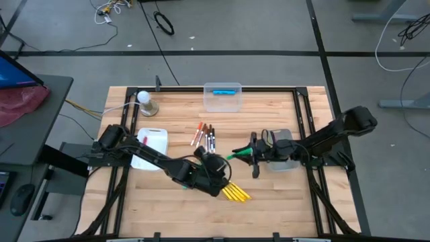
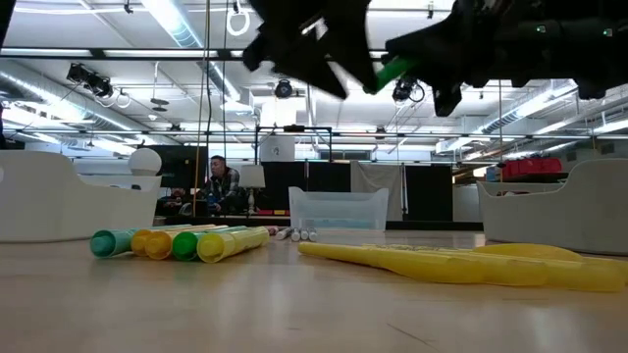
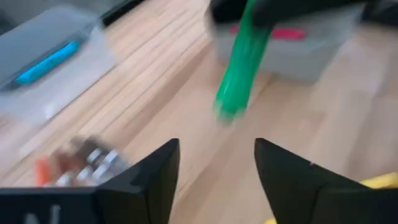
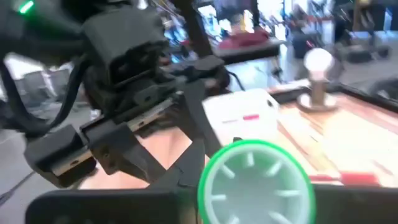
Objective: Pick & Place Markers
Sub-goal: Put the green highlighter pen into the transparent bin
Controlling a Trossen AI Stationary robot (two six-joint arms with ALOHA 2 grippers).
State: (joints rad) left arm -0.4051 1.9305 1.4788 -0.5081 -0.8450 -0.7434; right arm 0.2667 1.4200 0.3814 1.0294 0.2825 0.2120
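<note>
Evidently a handover is under way above the middle of the tabletop (image 1: 175, 202): the right tool (image 1: 254, 153) is clamped on a green marker (image 1: 240, 152), held level and aimed at the left tool (image 1: 216, 163), whose fingers (image 3: 152, 177) stand wide apart just short of the marker's free end, touching nothing. Judging by the clear bin (image 1: 281, 149) under the right arm, the marker probably came from that container, which would explain why the right arm carries it.

Only the high view lays out the rest: slim yellow markers (image 1: 235, 193) lie beside the left tool, thin white markers (image 1: 205, 135) with red and black caps sit toward the far side, a second clear bin (image 1: 222, 96) holds a blue marker, and a white tray (image 1: 151, 144) sits under the left arm. The low view alone shows chunky green and yellow markers (image 2: 182, 242) lying in a row, hidden from above by the left arm. The right wrist view looks straight down the green marker's round end.
</note>
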